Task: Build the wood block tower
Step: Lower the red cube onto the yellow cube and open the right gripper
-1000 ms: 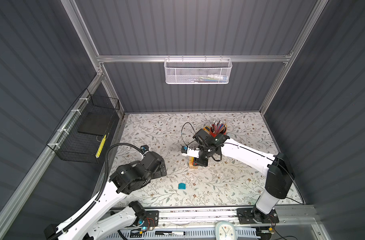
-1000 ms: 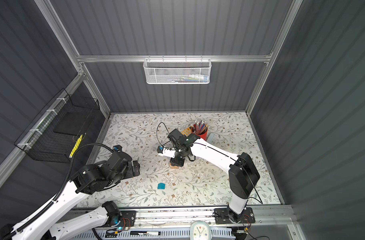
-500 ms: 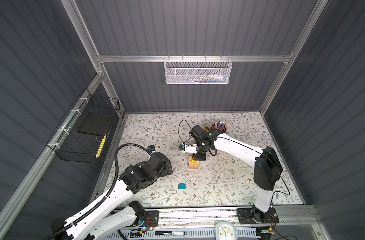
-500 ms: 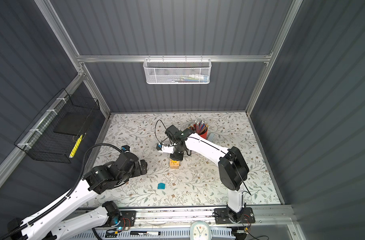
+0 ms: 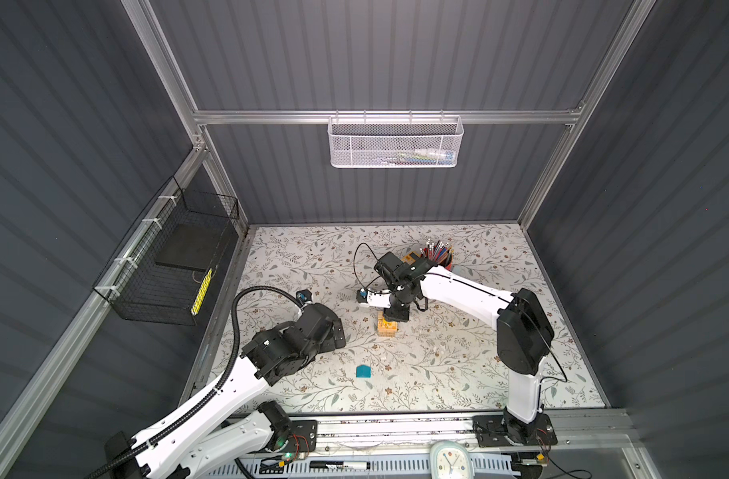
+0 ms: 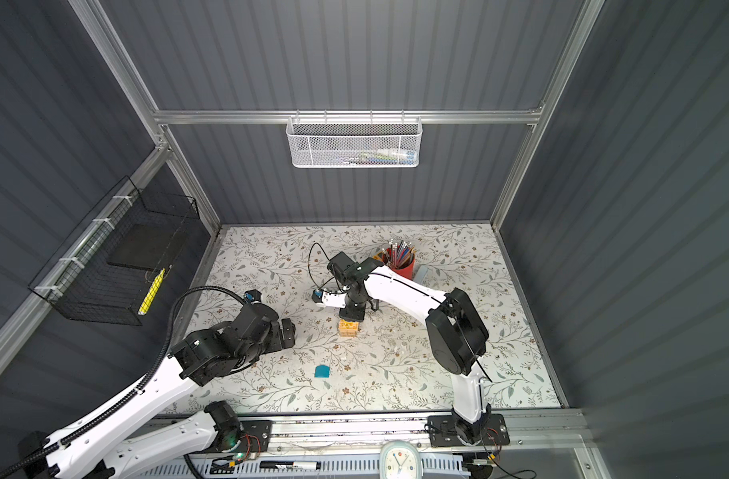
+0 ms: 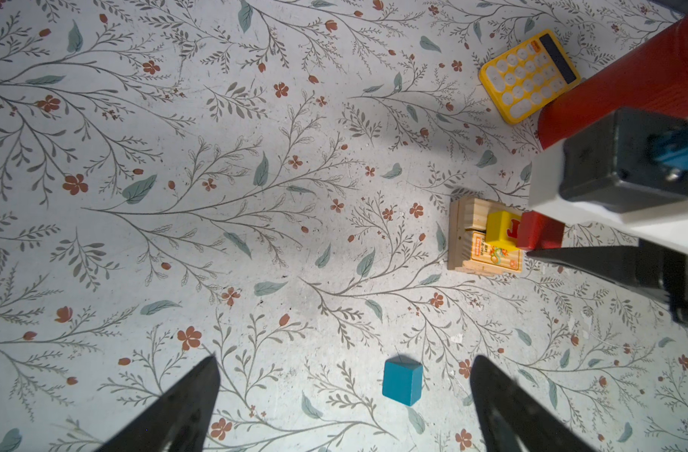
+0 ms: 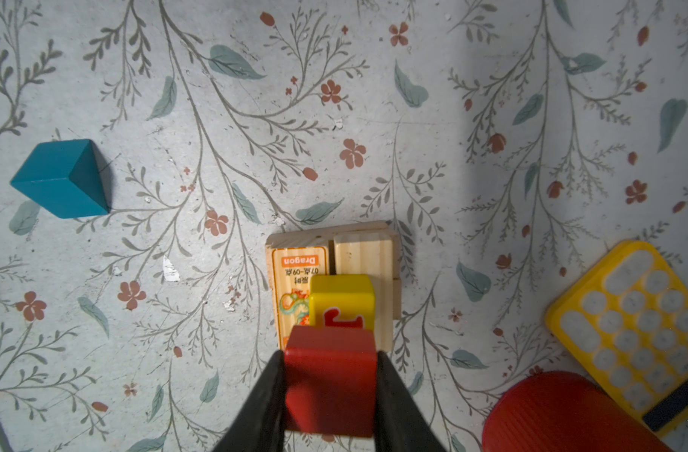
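The wood block tower (image 5: 387,328) (image 6: 348,327) stands mid-table: tan planks (image 8: 364,254) in crossed layers with a yellow lettered cube (image 8: 342,297) (image 7: 501,231) on top. My right gripper (image 8: 330,354) (image 5: 398,317) is shut on a red cube (image 8: 330,375) (image 7: 538,233), held just above the yellow cube and slightly off its centre; whether they touch I cannot tell. The teal house-shaped block (image 5: 363,371) (image 6: 322,370) (image 8: 60,180) lies alone on the mat. My left gripper (image 7: 344,360) (image 5: 338,331) hangs open above the mat; the teal block (image 7: 402,381) lies well below its fingers, not between them.
A red pencil cup (image 5: 437,255) (image 8: 561,415) and a yellow calculator (image 7: 530,74) (image 8: 628,313) stand just behind the tower. A black wire basket (image 5: 168,265) hangs on the left wall, a white mesh basket (image 5: 396,143) on the back wall.
The left arm has reached further toward the table's middle. The right arm's elbow has swung in, while its gripper stays by the tower with the red cube.
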